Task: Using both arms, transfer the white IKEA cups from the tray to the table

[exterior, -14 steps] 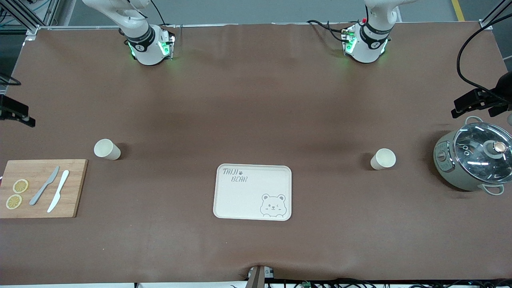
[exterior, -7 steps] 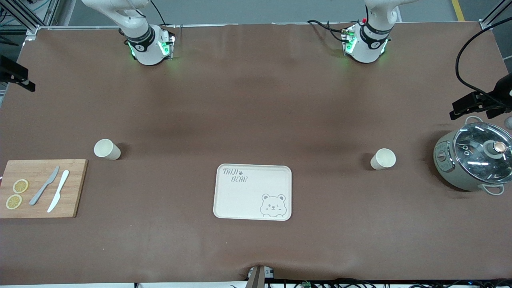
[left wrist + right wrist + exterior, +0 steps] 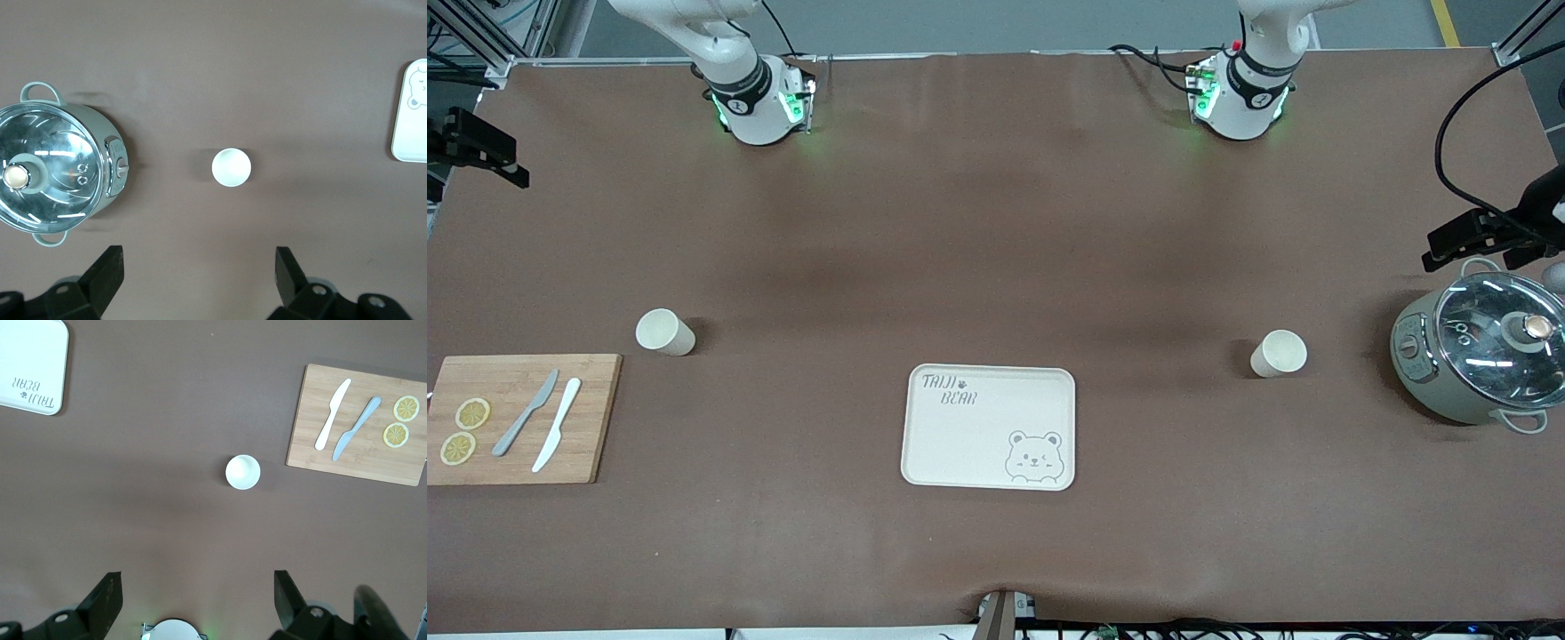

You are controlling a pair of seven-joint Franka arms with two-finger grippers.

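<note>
Tray (image 3: 989, 427) bare; both cups off it, upright on table (image 3: 996, 222): one cup (image 3: 664, 332) toward right arm's end, just beside board (image 3: 516, 418), other cup (image 3: 1279, 353) toward left arm's end, near pot (image 3: 1480, 356). Task apparently done; step in hand judged as retreat. Left gripper (image 3: 199, 273) high over table near pot, jaws spread, nothing held. Right gripper (image 3: 197, 597) high over its end of table, jaws spread, empty. Advice: keep jaws wide, lift clear, avoid sweeping low past cups or pot lid.
</note>
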